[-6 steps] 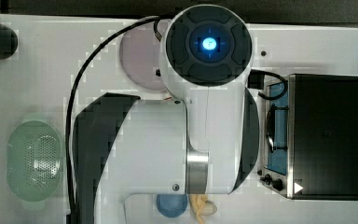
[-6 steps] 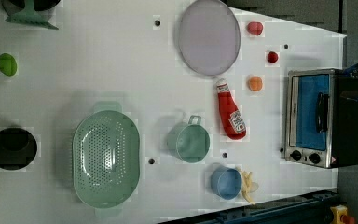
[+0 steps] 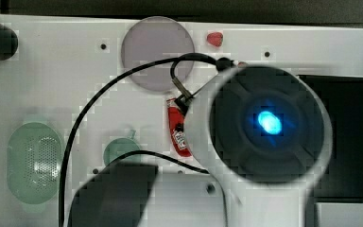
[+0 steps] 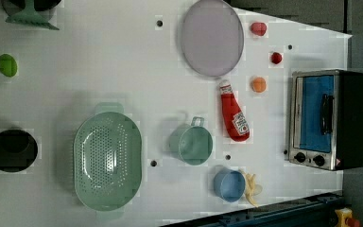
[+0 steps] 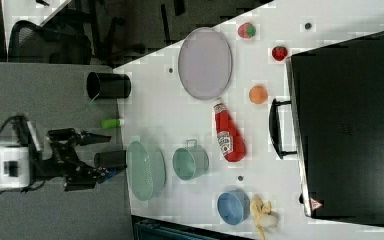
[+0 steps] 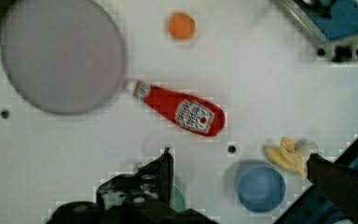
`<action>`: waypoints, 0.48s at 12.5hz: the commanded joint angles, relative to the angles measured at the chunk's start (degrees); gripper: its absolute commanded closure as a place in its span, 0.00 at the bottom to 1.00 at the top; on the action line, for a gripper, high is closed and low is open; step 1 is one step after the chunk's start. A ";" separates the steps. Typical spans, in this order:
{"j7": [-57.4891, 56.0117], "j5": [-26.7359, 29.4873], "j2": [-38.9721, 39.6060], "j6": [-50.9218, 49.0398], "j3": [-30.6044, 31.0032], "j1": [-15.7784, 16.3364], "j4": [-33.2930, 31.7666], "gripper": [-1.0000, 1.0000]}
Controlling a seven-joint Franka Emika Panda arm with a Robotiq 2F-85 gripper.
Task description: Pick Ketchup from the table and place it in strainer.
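While the gripper (image 5: 92, 160) hangs high above the table (image 4: 99, 71) with its fingers wide apart and holding nothing, the ketchup (image 4: 233, 115) lies flat on the table. Its cap almost touches the plate (image 4: 211, 37). A cup (image 4: 192, 144) stands between the ketchup and the strainer (image 4: 107, 160), which sits apart.

Smooth matt white desk (image 4: 99, 71), speckled with small dark dots. Glossy red plastic Ketchup (image 4: 233, 118) bottle with white paper-like label. Pale mint plastic strainer (image 4: 107, 160), perforated, faintly shiny. Matt grey-lilac plate (image 4: 211, 37) near the desk's far edge. Brushed-metal toaster oven (image 4: 328, 119) with black casing and blue-tinted glass door. Smooth green cup (image 4: 193, 143) and blue bowl (image 4: 229, 185), both plastic-looking. Black matt tool (image 5: 87, 162) on a glossy white arm.
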 commanded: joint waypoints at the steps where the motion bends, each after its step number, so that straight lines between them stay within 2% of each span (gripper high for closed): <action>1: -7.60 0.95 4.79 0.70 0.89 -0.19 -2.96 0.00; 4: -14.71 0.95 8.12 3.71 1.70 -0.11 -6.71 0.00; 6: -23.41 0.94 9.49 8.30 2.25 -0.10 -10.46 0.00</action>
